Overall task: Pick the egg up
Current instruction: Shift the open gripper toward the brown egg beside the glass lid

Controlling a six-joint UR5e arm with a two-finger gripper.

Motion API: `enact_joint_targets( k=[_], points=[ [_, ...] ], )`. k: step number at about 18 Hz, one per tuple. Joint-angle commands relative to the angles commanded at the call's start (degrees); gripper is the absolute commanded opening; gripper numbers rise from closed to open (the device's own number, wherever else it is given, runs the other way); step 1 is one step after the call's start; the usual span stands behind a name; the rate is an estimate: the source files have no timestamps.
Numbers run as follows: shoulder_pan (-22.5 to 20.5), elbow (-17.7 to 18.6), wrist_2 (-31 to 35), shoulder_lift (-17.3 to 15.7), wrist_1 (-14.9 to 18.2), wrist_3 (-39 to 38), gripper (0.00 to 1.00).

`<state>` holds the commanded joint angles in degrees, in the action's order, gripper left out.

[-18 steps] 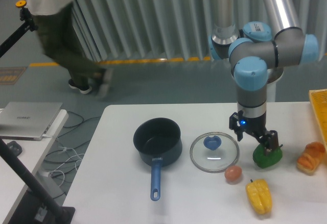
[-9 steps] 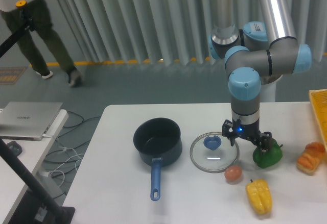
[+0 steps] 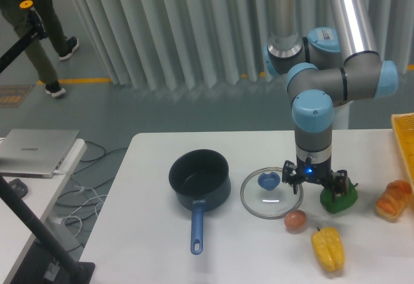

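- table (image 3: 155, 245): white, carries everything below
- gripper (image 3: 315, 184): hangs just above and behind the egg, fingers spread apart, nothing between them
- glass lid (image 3: 272, 193): touching the egg's left-rear side
- egg (image 3: 295, 219): on the table, yellow pepper (image 3: 328, 248) front-right, green pepper (image 3: 338, 196) right-rear

Lighting: bright, even, overhead. Glare: white table (image 3: 162, 232) washed out. Shadows: faint. Focus: slightly soft throughout, low resolution.

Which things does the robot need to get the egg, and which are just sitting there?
Needed: the egg; the gripper.

Just sitting there: blue pot, glass lid, green pepper, yellow pepper, bread-like lump, laptop.
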<state>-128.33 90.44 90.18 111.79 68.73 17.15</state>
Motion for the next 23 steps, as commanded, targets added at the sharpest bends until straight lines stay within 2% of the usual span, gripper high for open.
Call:
enact_joint_targets(
  k=[6,12,23],
  points=[
    [1.3,-0.1,0.0,0.5,-1.1,-1.3,0.98],
    [2.6,-0.2,0.1,2.8,-3.7,-2.6,0.98],
    [3.1,-0.5,0.3,4.9,-4.2,-2.7,0.98]
  ],
)
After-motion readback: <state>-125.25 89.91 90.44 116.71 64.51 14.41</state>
